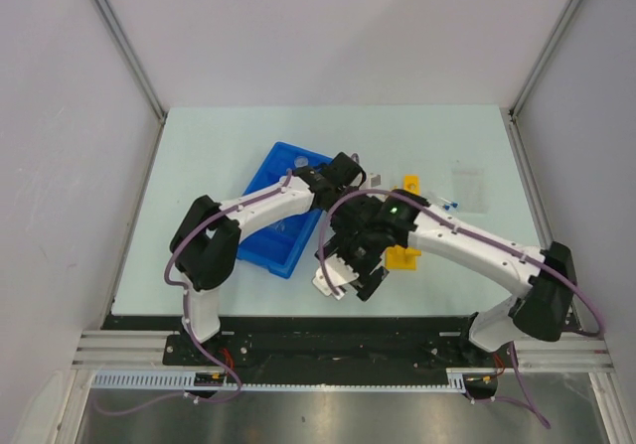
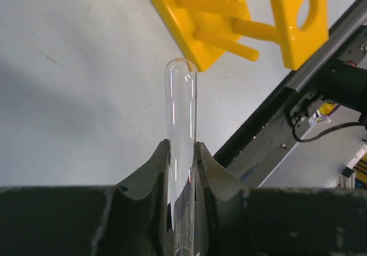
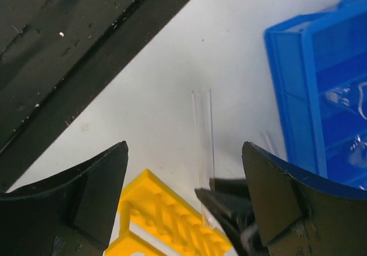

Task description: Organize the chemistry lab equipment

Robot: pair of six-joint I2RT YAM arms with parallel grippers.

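Pinched in the left gripper (image 2: 182,153), a thin clear tube (image 2: 181,95) points its rounded end toward the yellow holed tube rack (image 2: 198,21) over the pale table (image 2: 69,67). Above them the right gripper (image 3: 183,153) hangs spread wide, grasping nothing. Alongside sits the blue compartmented tray (image 3: 304,78), holding clear glassware (image 3: 347,98).

White arms (image 1: 266,206), black joints (image 1: 206,243), purple cables (image 1: 170,268)

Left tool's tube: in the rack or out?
Out. The thin clear tube is clamped in the left tool, its rounded end at the edge of the yellow rack, through none of its holes.
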